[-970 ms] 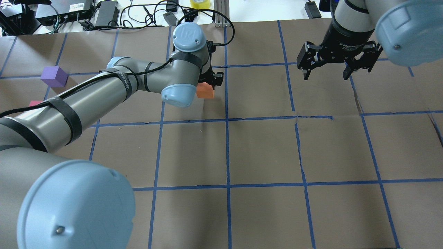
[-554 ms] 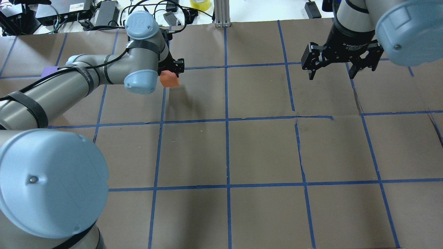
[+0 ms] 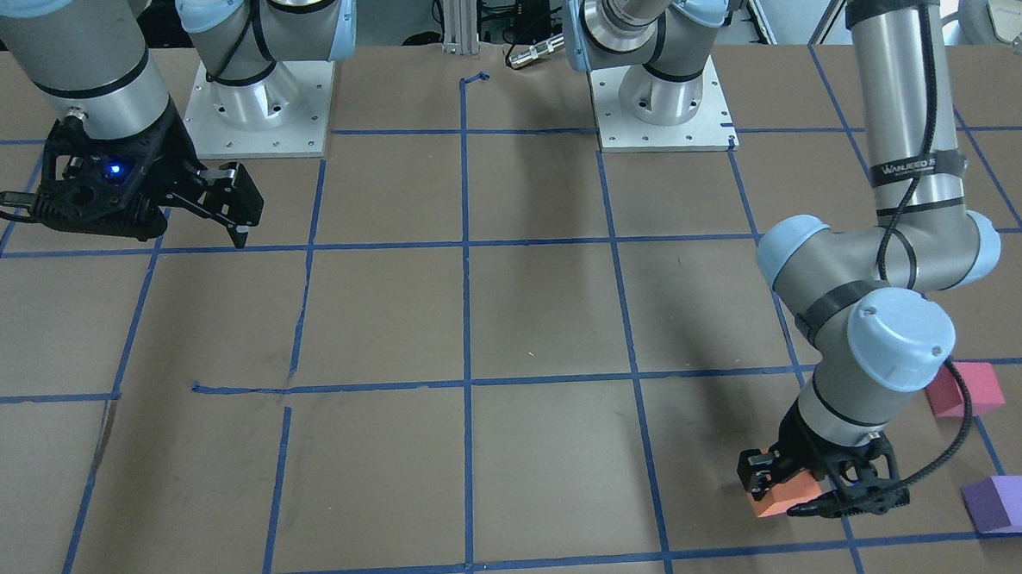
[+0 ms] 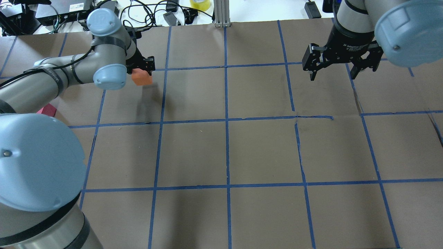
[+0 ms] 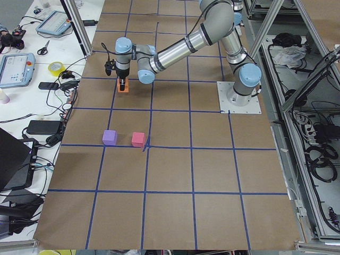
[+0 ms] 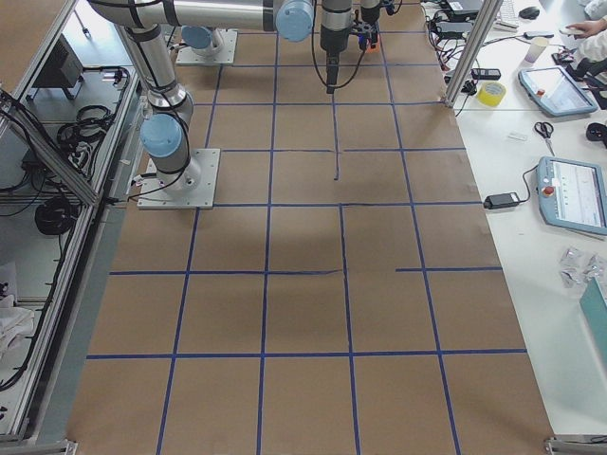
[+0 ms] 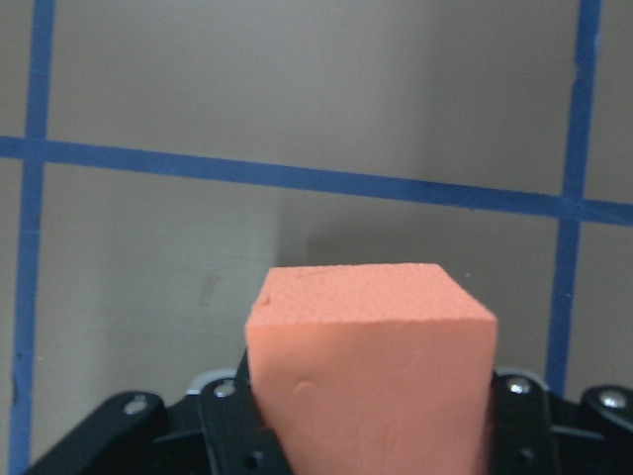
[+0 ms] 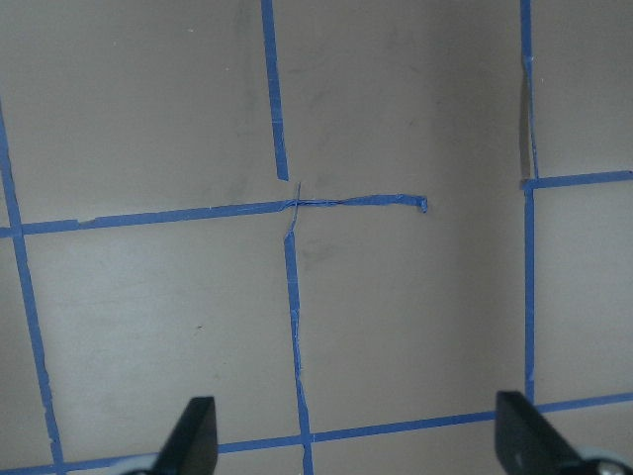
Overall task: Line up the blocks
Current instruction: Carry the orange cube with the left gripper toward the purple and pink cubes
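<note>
My left gripper (image 4: 141,69) is shut on the orange block (image 4: 142,77), which it holds low over the brown paper at the far left of the overhead view. The wrist view shows the orange block (image 7: 371,366) between the jaws, and the front view shows the same block (image 3: 775,501). The pinkish-red block (image 3: 968,388) and the purple block (image 3: 1008,502) sit side by side on the table, a short way beyond it toward the table's left end. In the overhead view the arm hides the purple block. At the far right, my right gripper (image 4: 334,76) hangs open and empty above the table.
Blue tape lines (image 4: 226,121) divide the brown paper into squares. Cables, power bricks and a yellow tape roll (image 4: 200,4) lie past the far edge. Both arm bases (image 3: 662,99) stand on plates at the robot side. My left arm's elbow (image 4: 38,159) looms over the near left corner.
My left gripper has carried the orange block leftward along the far row, toward the purple and pinkish-red blocks. The right gripper has hardly moved.
</note>
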